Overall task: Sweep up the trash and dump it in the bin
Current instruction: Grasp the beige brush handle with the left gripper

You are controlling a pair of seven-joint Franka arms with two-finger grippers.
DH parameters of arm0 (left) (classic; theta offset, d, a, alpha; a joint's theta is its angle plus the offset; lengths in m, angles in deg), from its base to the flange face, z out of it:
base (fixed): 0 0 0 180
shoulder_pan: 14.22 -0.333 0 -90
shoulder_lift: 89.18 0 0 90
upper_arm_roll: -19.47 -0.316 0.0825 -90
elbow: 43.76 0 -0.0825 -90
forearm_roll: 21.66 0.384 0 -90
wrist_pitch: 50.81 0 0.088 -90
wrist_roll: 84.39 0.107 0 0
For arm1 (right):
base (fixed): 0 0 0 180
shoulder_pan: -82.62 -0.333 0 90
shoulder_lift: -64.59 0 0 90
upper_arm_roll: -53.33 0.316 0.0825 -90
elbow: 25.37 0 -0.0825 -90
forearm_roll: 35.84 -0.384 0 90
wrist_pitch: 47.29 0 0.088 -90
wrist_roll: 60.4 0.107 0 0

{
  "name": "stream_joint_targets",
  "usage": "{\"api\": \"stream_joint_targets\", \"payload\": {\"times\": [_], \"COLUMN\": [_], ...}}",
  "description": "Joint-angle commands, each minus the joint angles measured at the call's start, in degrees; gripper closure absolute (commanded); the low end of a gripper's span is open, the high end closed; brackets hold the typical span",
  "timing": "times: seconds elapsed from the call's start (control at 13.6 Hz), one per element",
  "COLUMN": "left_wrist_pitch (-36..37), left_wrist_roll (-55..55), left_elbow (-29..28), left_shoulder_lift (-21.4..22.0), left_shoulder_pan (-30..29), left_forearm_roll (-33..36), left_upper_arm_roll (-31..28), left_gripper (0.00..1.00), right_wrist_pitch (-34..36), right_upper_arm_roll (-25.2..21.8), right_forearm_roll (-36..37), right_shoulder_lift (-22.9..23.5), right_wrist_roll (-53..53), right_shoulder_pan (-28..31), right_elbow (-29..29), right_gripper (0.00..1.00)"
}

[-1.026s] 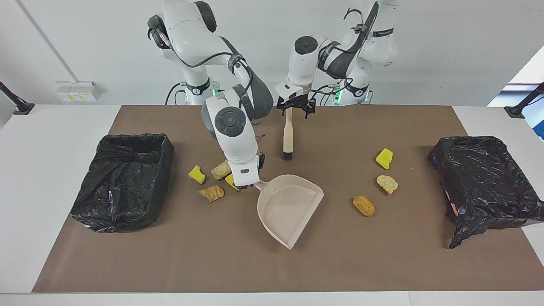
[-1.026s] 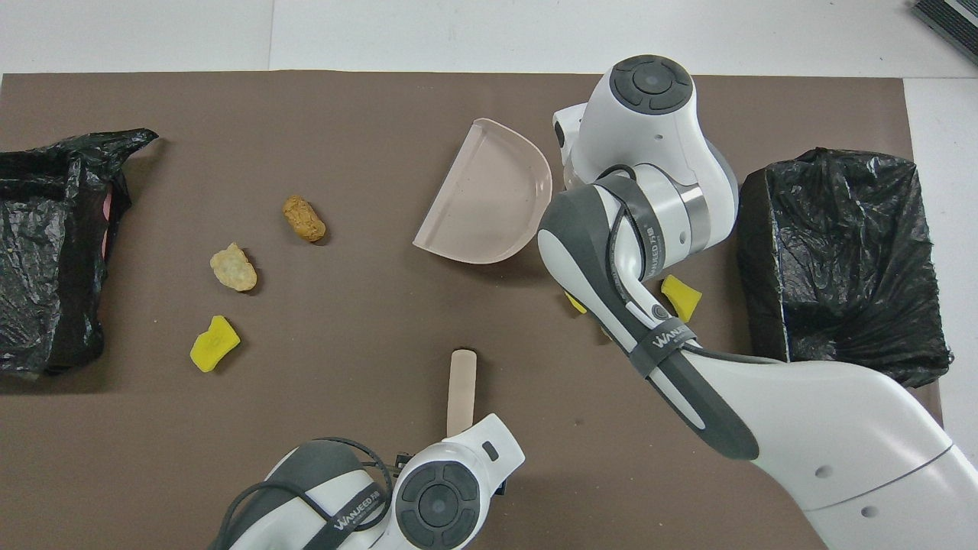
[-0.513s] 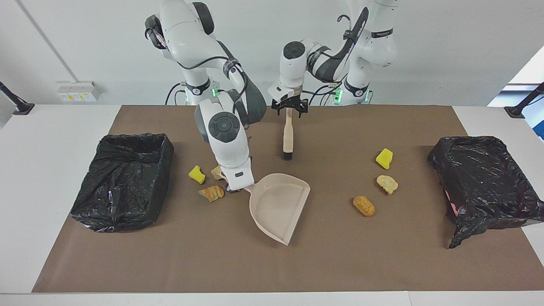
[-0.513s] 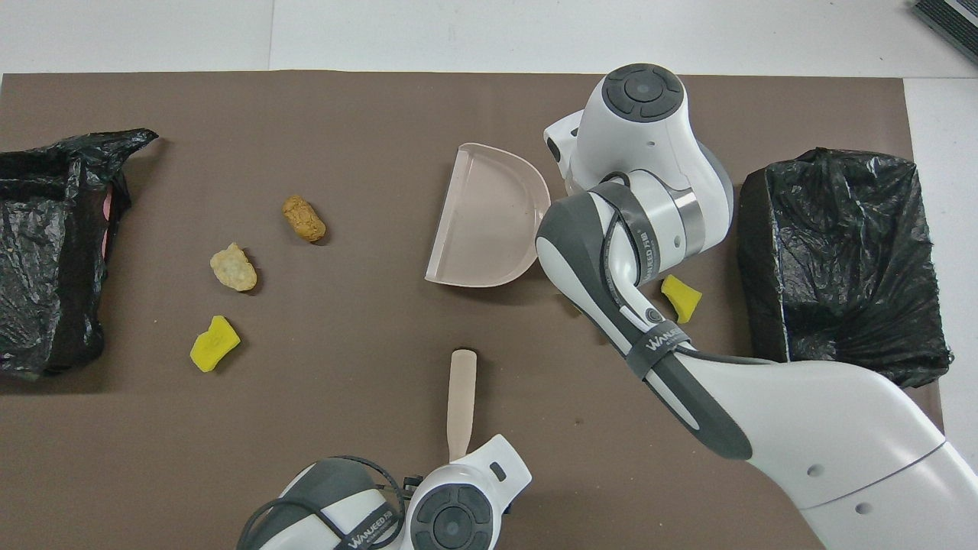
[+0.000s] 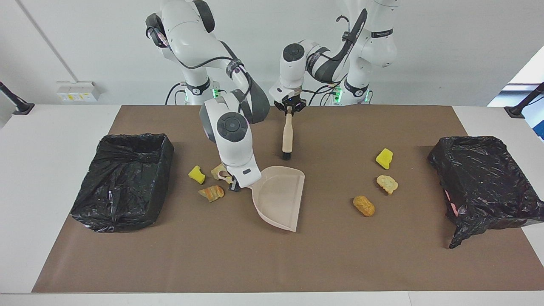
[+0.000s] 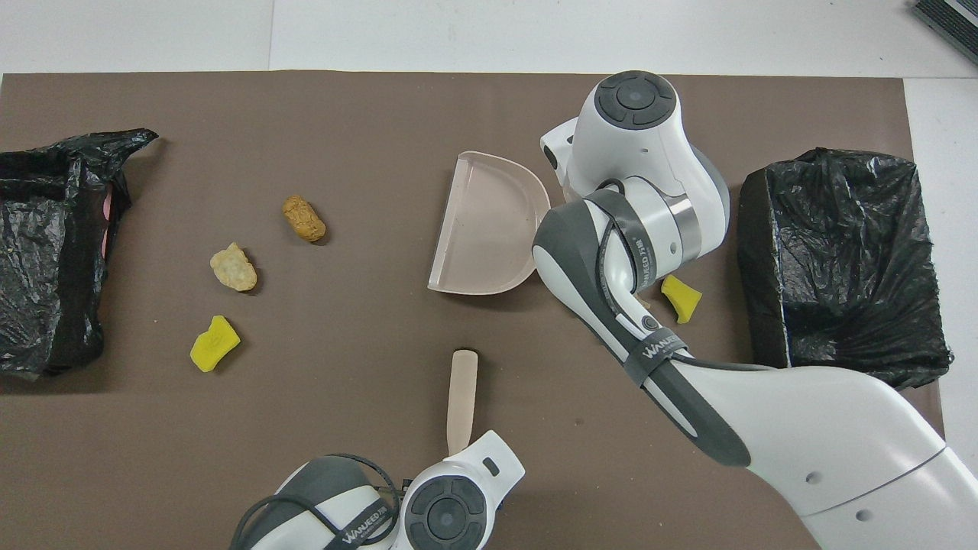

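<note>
The landmark here is the brush (image 5: 287,135), lying on the brown mat (image 5: 272,263) close to the robots, roughly midway along the table. Its long axis runs straight away from the robots: handle tip nearest them, dark bristles pointing out toward the table's middle. The left gripper (image 5: 289,107) is clamped shut on that handle tip, so the brush hangs directly ahead of it, ready to be dragged.

Just past the bristles, slightly toward the right arm's end, sits the dustpan (image 5: 278,196). The right gripper (image 5: 235,183) is closed on its handle. The pan's straight open lip faces the left arm's end of the table, and that lip runs near-to-far, about parallel to the brush.

The trash lies in two groups, either side of the brush and farther out than its bristles. Toward the left arm's end: a yellow chunk (image 5: 384,158), then a pale crust (image 5: 387,183), then an orange lump (image 5: 364,205) farthest out. These sit on the side the pan opens toward, and the left arm is the nearer one. Toward the right arm's end, by the pan's handle: a yellow scrap (image 5: 196,174) and a striped crust (image 5: 211,193), with more partly hidden by the arm. One black-lined bin (image 5: 123,180) stands at that end, another bin (image 5: 484,182) at the left arm's end.
</note>
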Motion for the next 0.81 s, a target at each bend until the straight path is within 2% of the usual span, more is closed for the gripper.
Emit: {"api": "stream_joint_targets", "payload": {"times": [0.0, 0.07, 0.29, 0.59, 0.73], "left_wrist_pitch": [7.4, 11.0, 18.2, 23.7, 25.4], "left_wrist_roll": [-0.2, -0.3, -0.3, -1.4, -6.3], "left_elbow": [2.2, 3.3, 3.9, 3.8, 3.2], "left_shoulder_lift": [1.7, 2.0, 6.5, 11.7, 12.1], "left_shoulder_pan": [-2.0, -2.4, -9.2, -24.2, -28.0], "left_forearm_roll": [-0.7, -0.6, 0.4, 5.9, 9.1], "left_upper_arm_roll": [-0.6, -0.7, -0.9, -0.7, -0.7], "left_gripper": [1.00, 1.00, 1.00, 1.00, 1.00], "right_wrist_pitch": [0.6, 0.6, 0.4, 0.2, -0.3], "right_upper_arm_roll": [0.6, 0.6, 0.6, 0.6, 0.7], "right_forearm_roll": [1.1, 1.1, 1.1, 1.4, 1.5], "right_shoulder_lift": [-1.9, -2.2, -2.4, -2.4, -2.1], "right_wrist_roll": [0.2, 0.2, 0.9, 2.8, 7.6], "right_shoulder_pan": [0.5, 0.5, 0.4, -1.9, -4.5], "right_elbow": [2.3, 2.5, 3.1, 3.0, 2.9], "right_gripper": [1.00, 1.00, 1.00, 1.00, 1.00]}}
